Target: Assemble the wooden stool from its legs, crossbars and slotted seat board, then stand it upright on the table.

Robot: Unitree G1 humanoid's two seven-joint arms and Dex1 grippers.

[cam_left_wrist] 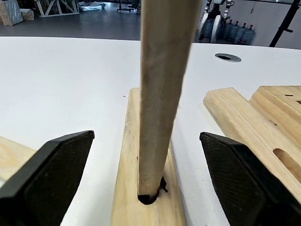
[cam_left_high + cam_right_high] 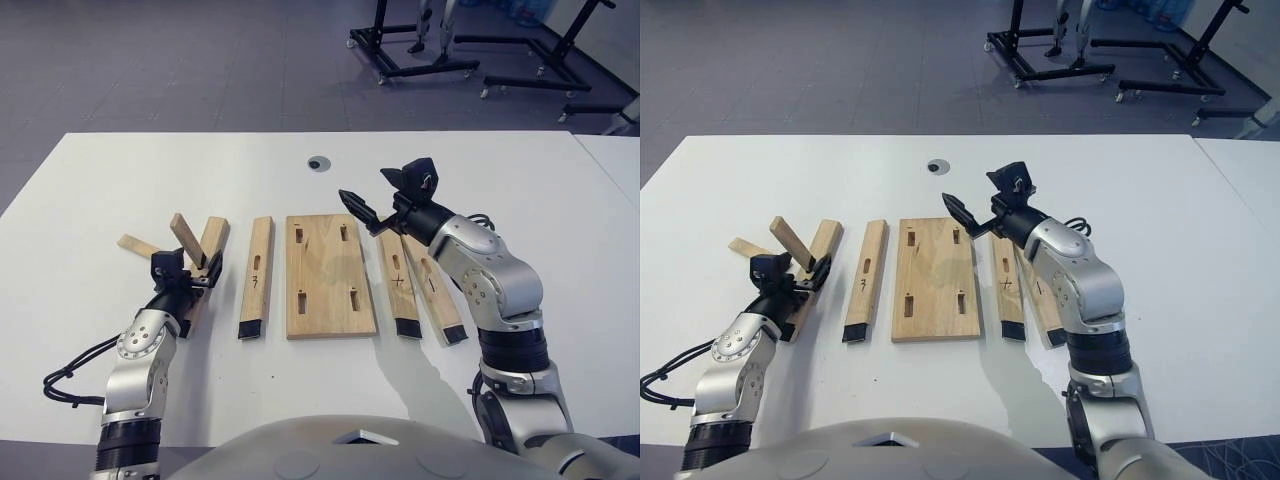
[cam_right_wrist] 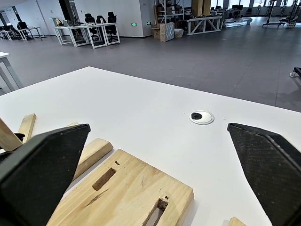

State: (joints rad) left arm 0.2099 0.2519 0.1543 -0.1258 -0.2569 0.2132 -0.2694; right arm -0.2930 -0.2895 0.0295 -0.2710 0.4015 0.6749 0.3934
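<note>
Left hand (image 2: 186, 268), fingers apart, straddles a crossbar (image 2: 187, 240) standing tilted in the slot of the leftmost leg (image 2: 207, 250), near the worktop's (image 2: 120, 170) left edge. Right hand (image 2: 385, 198), fingers spread, hovers over the seat board's (image 2: 330, 285) far end, mid-worktop.

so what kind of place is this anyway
Probably a robotics lab or open-plan workshop hall. A white table with a cable port stands on a wide grey floor, black wheeled frames are parked behind it, and desks and office chairs stand farther off.
</note>
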